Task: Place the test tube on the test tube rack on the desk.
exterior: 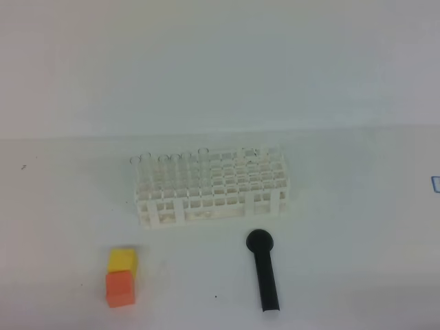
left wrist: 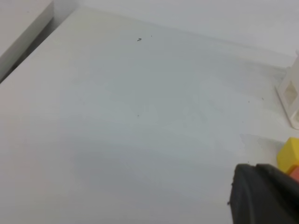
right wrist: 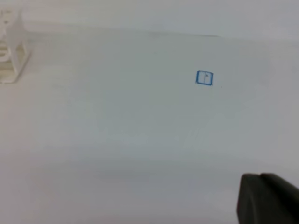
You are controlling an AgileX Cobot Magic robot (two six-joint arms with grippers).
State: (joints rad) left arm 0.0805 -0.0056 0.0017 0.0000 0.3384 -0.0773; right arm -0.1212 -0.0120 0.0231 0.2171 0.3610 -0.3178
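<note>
The white plastic lattice test tube rack (exterior: 210, 189) is standing on the plain white desk (exterior: 357, 234). Faint clear glass test tubes (exterior: 165, 159) are showing only as rims along the rack's far-left rows; no loose tube is lying anywhere in view. In front of the rack a black round-headed tool (exterior: 264, 269) is lying, with a yellow block (exterior: 122, 260) and an orange block (exterior: 119, 287) to the rack's front-left. The left gripper (left wrist: 266, 193) and right gripper (right wrist: 268, 198) are both sitting closed and empty, well apart from the rack. A tube will likely be light, slippery and fragile, best pinched gently mid-length.
</note>
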